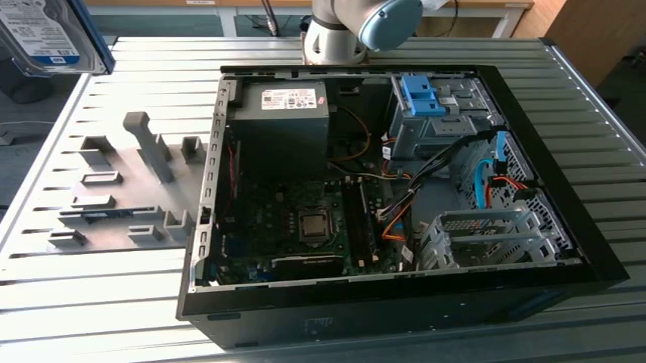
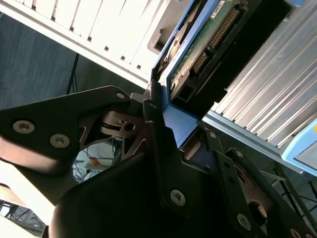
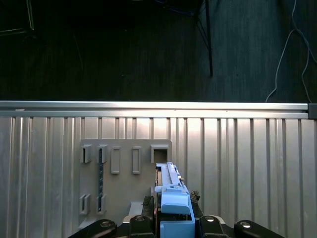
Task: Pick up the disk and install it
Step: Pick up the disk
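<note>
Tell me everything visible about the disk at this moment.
The disk is a flat silver-grey metal drive with a white-and-blue label and blue plastic side rails. The second wrist view shows its underside: a green circuit board and dark connector rows. The gripper clamps it at a blue rail and holds it clear of the ribbed metal table. In the first wrist view it appears edge-on over the grey slotted plate.

the disk point(image 1: 45, 34) cut off at the exterior view's upper left corner, arm point(image 1: 349, 30) cropped at top edge
</note>
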Motion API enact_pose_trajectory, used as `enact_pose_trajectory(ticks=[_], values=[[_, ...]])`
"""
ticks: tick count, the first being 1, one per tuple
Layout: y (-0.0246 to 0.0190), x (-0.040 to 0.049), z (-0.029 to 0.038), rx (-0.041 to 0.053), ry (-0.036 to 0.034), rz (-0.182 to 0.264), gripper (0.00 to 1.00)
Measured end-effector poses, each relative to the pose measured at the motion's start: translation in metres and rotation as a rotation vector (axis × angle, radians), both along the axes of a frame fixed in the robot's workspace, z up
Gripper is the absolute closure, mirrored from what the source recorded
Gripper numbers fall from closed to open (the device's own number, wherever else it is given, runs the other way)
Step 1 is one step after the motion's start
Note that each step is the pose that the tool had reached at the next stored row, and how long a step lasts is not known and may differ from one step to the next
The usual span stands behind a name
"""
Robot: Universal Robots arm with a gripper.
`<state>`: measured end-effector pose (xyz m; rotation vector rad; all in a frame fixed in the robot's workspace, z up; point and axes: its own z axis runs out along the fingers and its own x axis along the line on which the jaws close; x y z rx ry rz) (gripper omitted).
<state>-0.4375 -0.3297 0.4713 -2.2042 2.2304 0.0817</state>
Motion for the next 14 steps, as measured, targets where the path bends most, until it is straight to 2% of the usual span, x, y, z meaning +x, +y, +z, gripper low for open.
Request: enact_pose_trajectory(ticks=[14], values=[[0.0000, 0.0000, 0.0136, 0.0000, 0.0000, 0.000, 0.64]])
